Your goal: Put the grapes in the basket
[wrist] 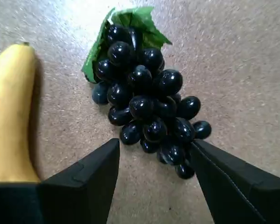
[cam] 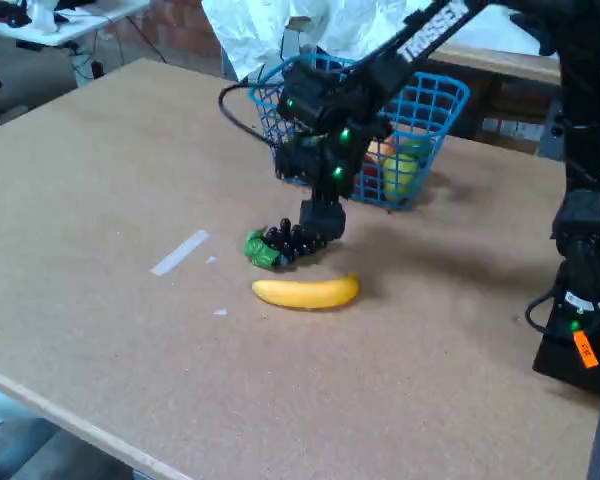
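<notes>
- The grapes (wrist: 147,100) lie on the table (cam: 100,200), not yet lifted; nothing of the job is done.
- My pincer (wrist: 154,161) is spread wide and empty, its fingers (wrist: 91,175) low at the bunch's narrow end, the right one about touching the last grapes.
- Left to do, as I judge it: close, lift, carry to the basket (cam: 435,105), let go.
- The basket stands behind my arm in the fixed view and already holds some fruit.
- A banana (cam: 307,291) lies just beside the grapes, close to my left finger; it could get nudged.
- A strip of tape (cam: 179,252) sits well apart.
</notes>
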Robot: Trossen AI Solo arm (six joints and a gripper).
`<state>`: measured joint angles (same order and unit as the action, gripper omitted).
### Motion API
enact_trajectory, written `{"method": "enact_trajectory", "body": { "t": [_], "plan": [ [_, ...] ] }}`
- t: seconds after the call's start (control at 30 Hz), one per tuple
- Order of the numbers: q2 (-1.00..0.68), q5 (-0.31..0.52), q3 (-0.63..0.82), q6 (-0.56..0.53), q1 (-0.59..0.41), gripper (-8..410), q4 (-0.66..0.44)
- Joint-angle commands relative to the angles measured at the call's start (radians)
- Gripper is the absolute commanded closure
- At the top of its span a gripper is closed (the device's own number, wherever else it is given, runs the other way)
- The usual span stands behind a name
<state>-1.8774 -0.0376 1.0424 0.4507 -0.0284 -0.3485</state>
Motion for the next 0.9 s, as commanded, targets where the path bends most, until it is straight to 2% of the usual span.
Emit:
{"method": "enact_trajectory", "body": {
  "t": [0.0,0.3,0.43,0.53,0.87],
  "plan": [
    [-0.082,-0.006,0.045,-0.002,0.0,193,0.005],
    [-0.172,-0.011,0.135,-0.037,0.006,194,0.005],
    [-0.171,-0.016,0.165,-0.063,0.007,213,0.006],
    [-0.171,-0.016,0.181,-0.066,0.008,249,0.008],
    [-0.171,-0.016,0.19,-0.085,0.008,406,0.014]
  ]
}}
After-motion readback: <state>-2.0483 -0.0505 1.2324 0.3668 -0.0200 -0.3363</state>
